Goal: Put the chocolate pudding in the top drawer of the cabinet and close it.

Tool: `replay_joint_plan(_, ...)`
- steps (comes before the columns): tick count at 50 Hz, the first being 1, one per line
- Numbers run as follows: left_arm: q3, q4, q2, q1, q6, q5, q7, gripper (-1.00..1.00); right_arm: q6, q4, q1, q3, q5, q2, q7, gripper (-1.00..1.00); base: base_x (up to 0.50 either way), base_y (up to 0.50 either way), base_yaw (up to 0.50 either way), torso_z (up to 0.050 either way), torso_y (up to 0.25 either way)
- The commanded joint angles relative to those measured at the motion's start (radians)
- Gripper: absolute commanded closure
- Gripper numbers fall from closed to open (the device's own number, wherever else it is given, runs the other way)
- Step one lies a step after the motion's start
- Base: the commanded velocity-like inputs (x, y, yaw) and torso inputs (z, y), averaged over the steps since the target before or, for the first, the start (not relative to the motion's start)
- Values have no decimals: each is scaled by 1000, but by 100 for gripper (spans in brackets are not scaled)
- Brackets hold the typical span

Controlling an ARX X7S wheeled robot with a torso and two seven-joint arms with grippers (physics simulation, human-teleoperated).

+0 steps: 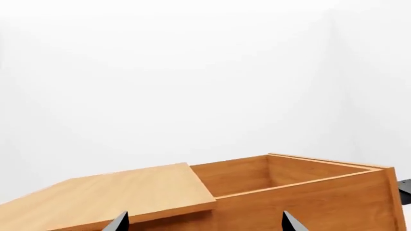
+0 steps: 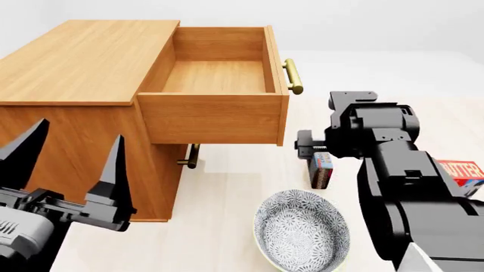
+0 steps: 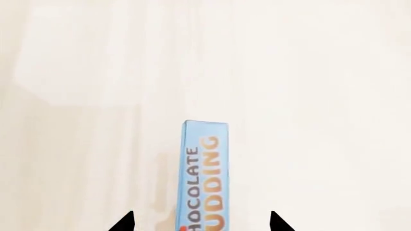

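The cabinet (image 2: 76, 62) stands at the left with its top drawer (image 2: 215, 116) pulled fully out and empty, its brass handle (image 2: 293, 76) on the right. The chocolate pudding (image 2: 322, 170) stands on edge on the pale surface below the drawer's handle end. My right gripper (image 3: 201, 224) is open straight above it, one fingertip on each side of the light blue carton (image 3: 205, 173), apart from it. My left gripper (image 2: 72, 150) is open and empty beside the cabinet's near side. In the left wrist view it (image 1: 204, 222) looks over the cabinet top (image 1: 109, 192) and the open drawer (image 1: 308, 202).
A grey patterned bowl (image 2: 301, 232) sits just in front of the pudding. A red butter box (image 2: 461, 170) lies at the right, partly behind my right arm. The lower drawer's brass handle (image 2: 192, 156) shows under the open drawer.
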Motion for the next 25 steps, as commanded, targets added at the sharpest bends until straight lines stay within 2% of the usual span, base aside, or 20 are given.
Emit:
replay_joint_plan(1,-3,5,-13,9,12,69,-7,-100,-5,1,-6,-5,-6,-6,-14,-100,0,0,0,0,0)
replay_joint_plan(9,-4,-8,-2,21,29,159,-7,-100,-3,1,-7,-24,-8,-6,-27,-100,0,0,0,0,0)
replay_joint_plan(13,-6,9,3,17,-39,184,-25,-100,-8,1,-10,-35,-8,-5,-27,-100,0,0,0,-5,0)
replay_joint_plan(25,2,17,18,22,-94,204,-18,-100,5,1,-14,-34,-5,-4,-3,-100,0,0,0,-50,0)
